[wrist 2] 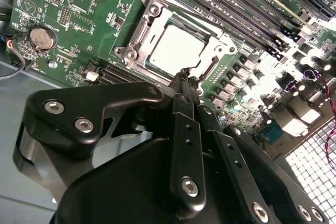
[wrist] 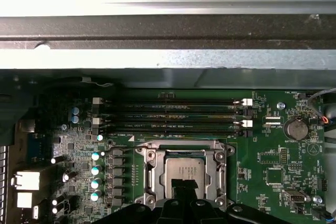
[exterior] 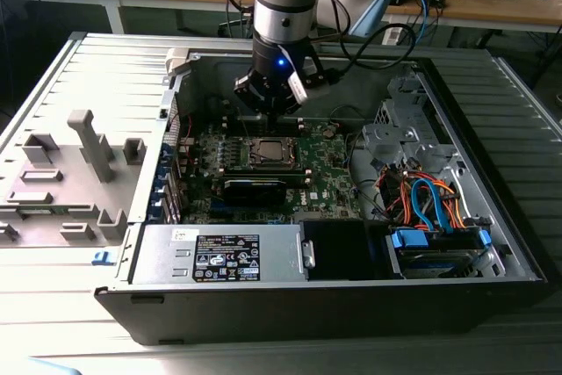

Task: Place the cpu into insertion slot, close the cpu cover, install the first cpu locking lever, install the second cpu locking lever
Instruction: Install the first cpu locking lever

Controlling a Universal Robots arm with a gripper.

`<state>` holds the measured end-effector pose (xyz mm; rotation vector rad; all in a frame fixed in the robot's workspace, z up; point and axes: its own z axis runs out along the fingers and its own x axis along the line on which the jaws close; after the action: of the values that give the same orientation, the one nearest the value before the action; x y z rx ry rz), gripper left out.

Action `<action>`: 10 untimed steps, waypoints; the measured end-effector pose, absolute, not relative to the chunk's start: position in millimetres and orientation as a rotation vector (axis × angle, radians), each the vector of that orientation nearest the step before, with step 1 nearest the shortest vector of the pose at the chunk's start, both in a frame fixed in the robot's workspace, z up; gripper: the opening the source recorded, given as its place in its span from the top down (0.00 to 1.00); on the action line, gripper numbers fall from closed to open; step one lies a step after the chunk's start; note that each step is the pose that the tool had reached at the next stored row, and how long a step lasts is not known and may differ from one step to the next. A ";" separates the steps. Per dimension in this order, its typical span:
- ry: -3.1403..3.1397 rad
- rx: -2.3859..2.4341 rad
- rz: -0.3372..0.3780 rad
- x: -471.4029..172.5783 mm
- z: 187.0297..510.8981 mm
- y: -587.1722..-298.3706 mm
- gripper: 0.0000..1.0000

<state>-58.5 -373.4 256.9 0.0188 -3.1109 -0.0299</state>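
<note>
The cpu (wrist: pixel 183 169) lies flat in the insertion slot (exterior: pixel 249 154) on the green motherboard (wrist: pixel 273 177), its pale metal face up. The silver cpu cover (wrist: pixel 153 174) is down around it, framing the chip through its window. My gripper (wrist 2: pixel 187 78) is shut with nothing between its fingers. Its black fingertips (wrist: pixel 184 186) hang just over the socket edge nearest the wrist, overlapping the chip's rim in both wrist views. In the exterior view the gripper (exterior: pixel 269 113) hovers just behind the socket. A thin wire lever (wrist 2: pixel 209 68) runs along the socket beside the tips; whether it is latched I cannot tell.
Several long memory slots (wrist: pixel 168 114) run beside the socket, and a coin battery (wrist: pixel 295 128) lies further off. The grey case wall (wrist: pixel 168 59) rises behind them. A black card (exterior: pixel 255 189), a power supply (exterior: pixel 219 256) and bundled cables (exterior: pixel 421 199) fill the case.
</note>
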 end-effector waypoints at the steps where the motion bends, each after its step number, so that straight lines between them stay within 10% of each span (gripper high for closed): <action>1: -3.111 0.019 -0.030 -58.7 256.9 -373.4 0.89; 10: -3.111 0.019 -0.030 -60.9 256.8 -373.3 0.89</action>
<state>-60.9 -373.3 256.8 0.0186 -3.1109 -0.0299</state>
